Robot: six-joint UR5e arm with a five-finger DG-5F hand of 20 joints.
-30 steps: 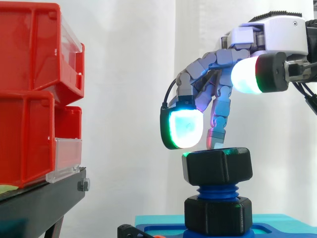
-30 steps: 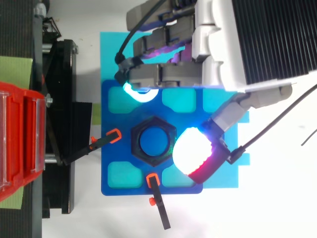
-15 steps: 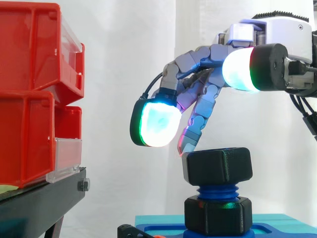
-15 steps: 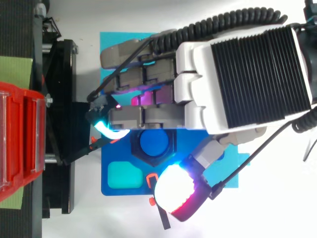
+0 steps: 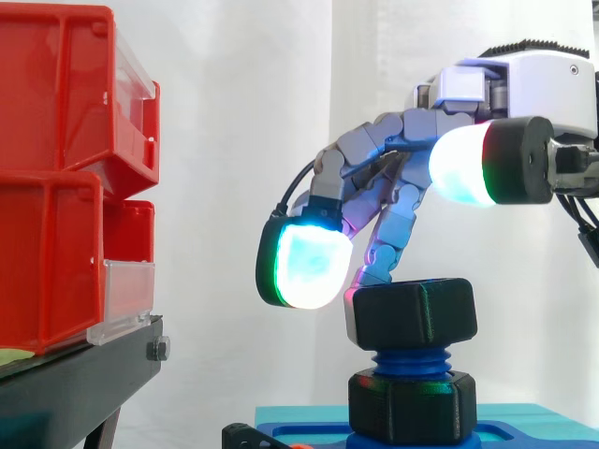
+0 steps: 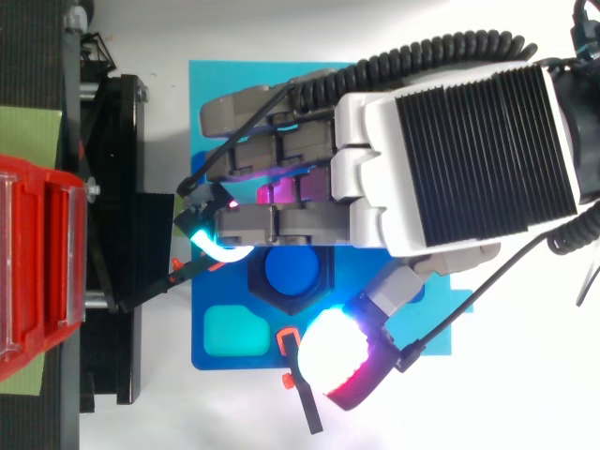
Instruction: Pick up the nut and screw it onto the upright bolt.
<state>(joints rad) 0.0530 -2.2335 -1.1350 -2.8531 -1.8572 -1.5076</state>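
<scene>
A black hex nut (image 5: 412,313) sits on top of the upright blue bolt (image 5: 412,360), level, with a second black nut (image 5: 412,404) lower on the thread at the base. From above, the bolt's blue end (image 6: 292,270) shows inside the nut's ring (image 6: 281,302). My hand (image 6: 450,159) hovers over the nut with its fingers spread and bent down, open. One finger (image 5: 374,271) rests at the nut's upper left corner. A cyan-glowing fingertip (image 5: 306,265) hangs left of the nut, clear of it. The thumb pad (image 5: 465,161) stays high above it.
The bolt stands on a blue base plate (image 6: 220,352) over a cyan sheet (image 5: 299,416). Two black clamps with orange tips (image 6: 286,339) reach onto the plate. Stacked red bins (image 5: 56,178) on a black stand (image 5: 75,383) fill the left side.
The hand swung across over the nut, its fingers reaching left. In the last half second it shifted slightly right and lowered, one finger now at the nut's top corner. The nut has not moved.
</scene>
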